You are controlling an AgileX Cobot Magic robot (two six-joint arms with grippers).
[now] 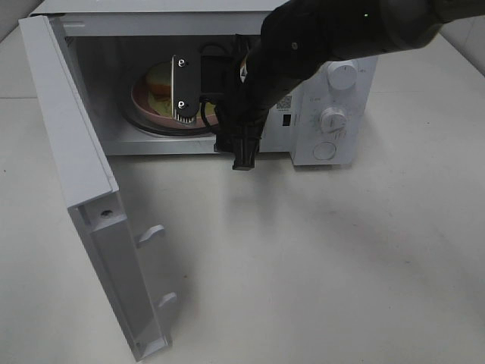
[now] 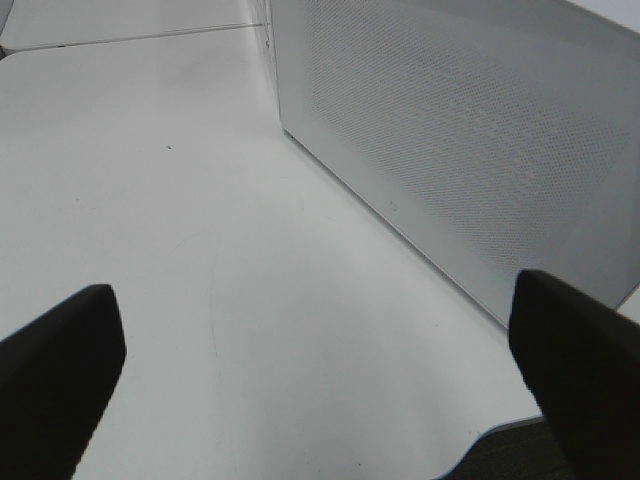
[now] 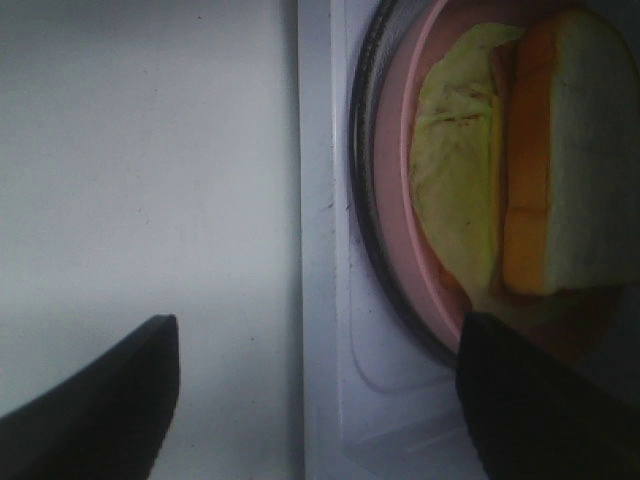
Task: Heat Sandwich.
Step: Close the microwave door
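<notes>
The right claw (image 1: 214,125) (image 3: 318,340) is hanging open and empty at the mouth of a white microwave oven (image 1: 345,155), its two dark fingers (image 3: 95,410) spread wide. One finger is reaching inside the cavity over the near rim of a round pink plate (image 1: 144,102) (image 3: 395,150), while the other is sitting outside, over the white bench (image 1: 318,258) (image 3: 140,150); the oven's front sill is running between them. Whether the inner finger is touching the plate cannot be told.

The sandwich (image 1: 161,78) (image 3: 565,150) is lying on the pink plate inside the oven, white bread with a tan crust edge, resting on a pale yellow layer (image 3: 455,170) that is spreading out beside it. The plate is sitting on the glass turntable (image 1: 155,127) (image 3: 362,200).

The oven door (image 1: 83,152) is standing wide open, swung out to the left of the high view. Two round dials (image 1: 342,76) and a round button (image 1: 324,150) are lining the control panel on the oven's right side, partly under the dark arm (image 1: 303,42) crossing in from the upper right.

The left claw (image 2: 315,330) is also open and holding nothing, hovering over bare bench (image 2: 150,180) beside the perforated outer face of the open door (image 2: 450,130). It is not showing in the high view.
</notes>
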